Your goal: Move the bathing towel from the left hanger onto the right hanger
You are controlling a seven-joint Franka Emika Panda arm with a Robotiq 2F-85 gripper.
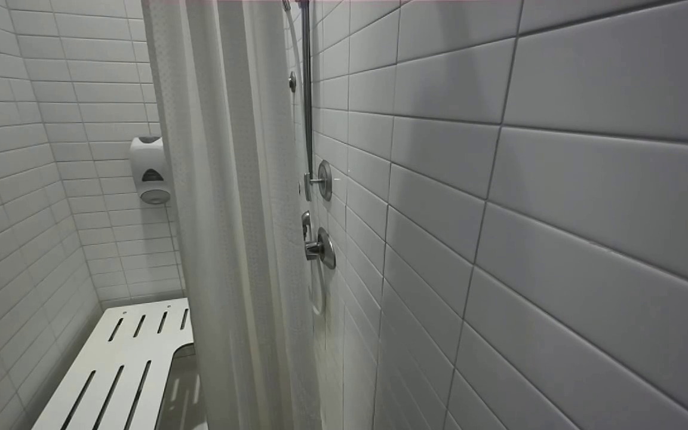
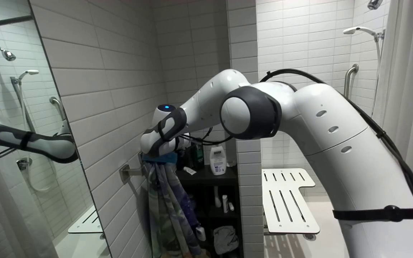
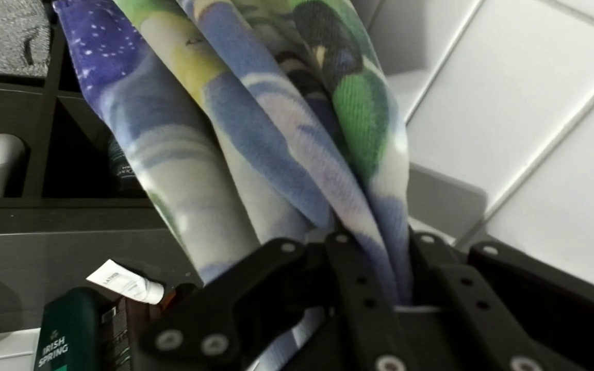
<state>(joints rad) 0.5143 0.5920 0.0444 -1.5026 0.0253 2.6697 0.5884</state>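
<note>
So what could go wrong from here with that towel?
The gripper appears to have only some of the towel's folds between its jaws, with others passing outside, so the cloth might slip. If it swings, it could knock over the white bottle or sweep the small white tube off the shelf.

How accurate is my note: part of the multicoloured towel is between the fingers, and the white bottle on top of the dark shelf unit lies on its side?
Not quite: the white bottle on top of the dark shelf unit stands upright rather than lying on its side, as an exterior view shows. Part of the multicoloured towel is indeed between the fingers.
</note>
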